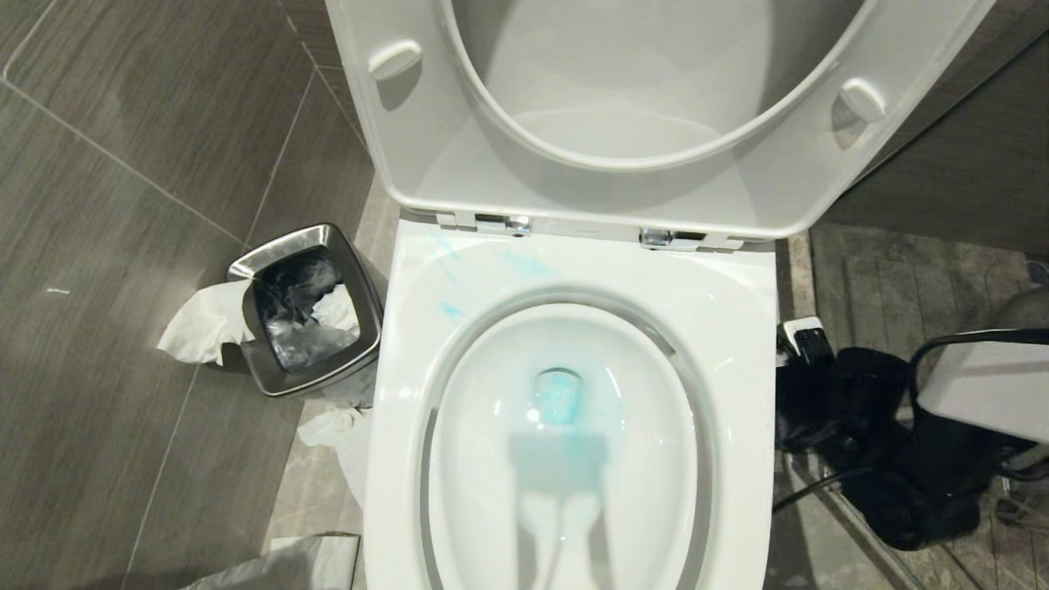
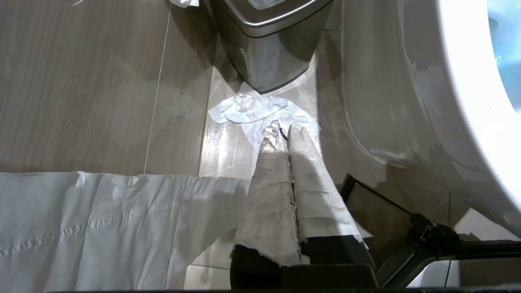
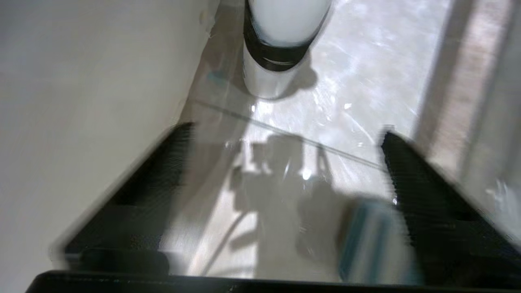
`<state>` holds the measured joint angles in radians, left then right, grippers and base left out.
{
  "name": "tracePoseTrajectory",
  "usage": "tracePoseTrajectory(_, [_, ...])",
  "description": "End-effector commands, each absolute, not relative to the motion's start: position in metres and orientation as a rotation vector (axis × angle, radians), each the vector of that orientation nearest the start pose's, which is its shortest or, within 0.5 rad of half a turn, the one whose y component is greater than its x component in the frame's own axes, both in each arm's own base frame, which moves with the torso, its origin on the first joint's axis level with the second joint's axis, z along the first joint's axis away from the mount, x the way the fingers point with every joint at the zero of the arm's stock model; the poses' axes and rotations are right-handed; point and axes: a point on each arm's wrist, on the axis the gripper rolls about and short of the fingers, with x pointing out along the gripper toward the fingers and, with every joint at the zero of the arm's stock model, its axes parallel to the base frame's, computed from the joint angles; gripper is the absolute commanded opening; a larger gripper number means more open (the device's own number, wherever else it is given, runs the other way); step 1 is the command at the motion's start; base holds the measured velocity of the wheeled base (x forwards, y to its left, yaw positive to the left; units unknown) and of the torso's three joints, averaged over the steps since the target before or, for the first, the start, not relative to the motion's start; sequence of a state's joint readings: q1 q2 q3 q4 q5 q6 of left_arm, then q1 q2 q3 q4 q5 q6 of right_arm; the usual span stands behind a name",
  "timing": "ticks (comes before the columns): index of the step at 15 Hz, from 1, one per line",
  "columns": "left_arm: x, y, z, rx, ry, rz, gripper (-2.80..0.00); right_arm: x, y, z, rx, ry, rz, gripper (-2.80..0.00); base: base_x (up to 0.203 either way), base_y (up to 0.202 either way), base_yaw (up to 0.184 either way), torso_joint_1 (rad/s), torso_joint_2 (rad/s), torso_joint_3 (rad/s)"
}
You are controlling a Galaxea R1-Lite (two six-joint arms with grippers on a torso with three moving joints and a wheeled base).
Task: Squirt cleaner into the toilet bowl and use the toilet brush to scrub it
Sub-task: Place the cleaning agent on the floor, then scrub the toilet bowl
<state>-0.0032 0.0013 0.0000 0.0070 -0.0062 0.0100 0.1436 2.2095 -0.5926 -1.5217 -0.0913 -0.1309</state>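
Right claw [image 3: 285,171] wide over floor (empty), steel bin [image 1: 307,307] and tissues [image 1: 201,324] beside toilet bowl [image 1: 574,270]

The toilet bowl [image 1: 574,270] stands in the middle, its seat and lid [image 1: 656,106] raised upright behind it against the back. Cleaner [image 1: 560,397] sits in the water at the bottom of the basin, with smears of it on the rear left part of the rim. Left of the toilet, just beside it on the floor, stands a waste bin [image 1: 307,307] with crumpled paper inside and a tissue [image 1: 201,324] hanging over its left edge. More tissue [image 1: 336,426] lies on the floor in front of the bin, close against the toilet's side. To the right of the toilet, low by the floor, is the robot's right arm [image 1: 893,426].
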Motion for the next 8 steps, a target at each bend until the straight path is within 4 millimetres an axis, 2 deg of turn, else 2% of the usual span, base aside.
tracePoseTrajectory(1, [-0.023, 0.0, 0.074, 0.011, 0.009, -0.009, -2.8, 0.3, 0.041, 0.095, -0.129, 0.035, 0.054, -2.8, 0.0, 0.0, 0.0, 0.0, 0.0, 0.0])
tracePoseTrajectory(8, [-0.023, 0.0, 0.074, -0.002, 0.009, -0.006, -2.8, 0.219, 0.028, 0.12, -0.136, 0.031, -0.005, -2.8, 0.0, 0.0, 0.0, 0.0, 0.0, 0.0])
